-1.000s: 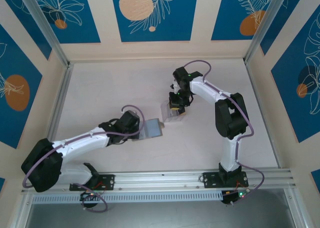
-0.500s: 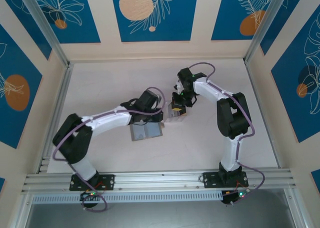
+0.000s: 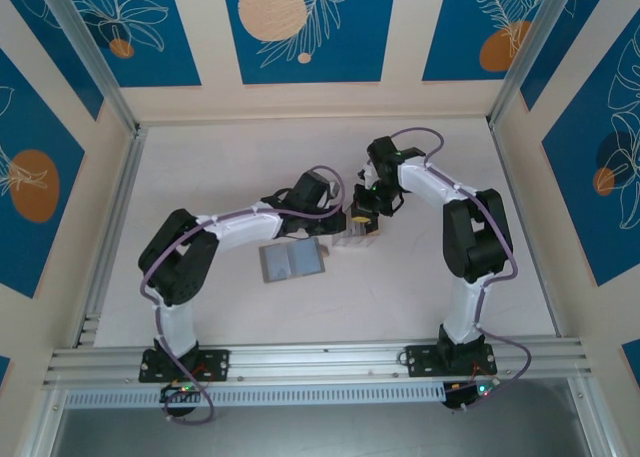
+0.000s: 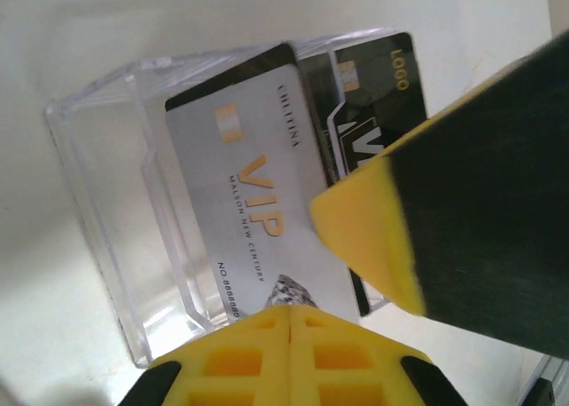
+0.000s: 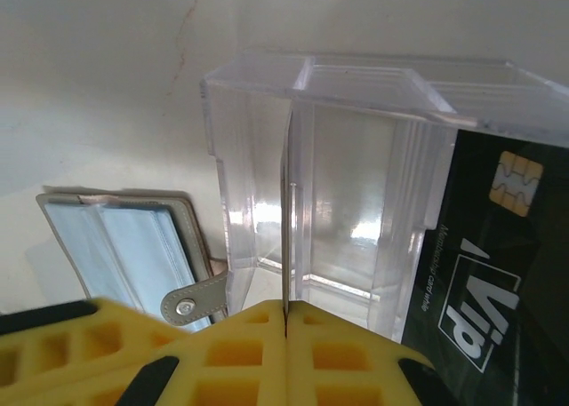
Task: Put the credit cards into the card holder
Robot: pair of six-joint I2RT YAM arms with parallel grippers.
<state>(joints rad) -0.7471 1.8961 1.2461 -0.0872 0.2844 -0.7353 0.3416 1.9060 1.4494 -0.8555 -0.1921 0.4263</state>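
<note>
Pale tabletop (image 3: 200,177); right tool (image 5: 285,317) tight on silver card (image 4: 240,175); left tool (image 4: 292,315) closed.

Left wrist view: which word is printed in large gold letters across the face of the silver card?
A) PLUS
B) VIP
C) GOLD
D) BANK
B: the silver card carries the letters VIP in large gold type across the middle of its face.
</note>
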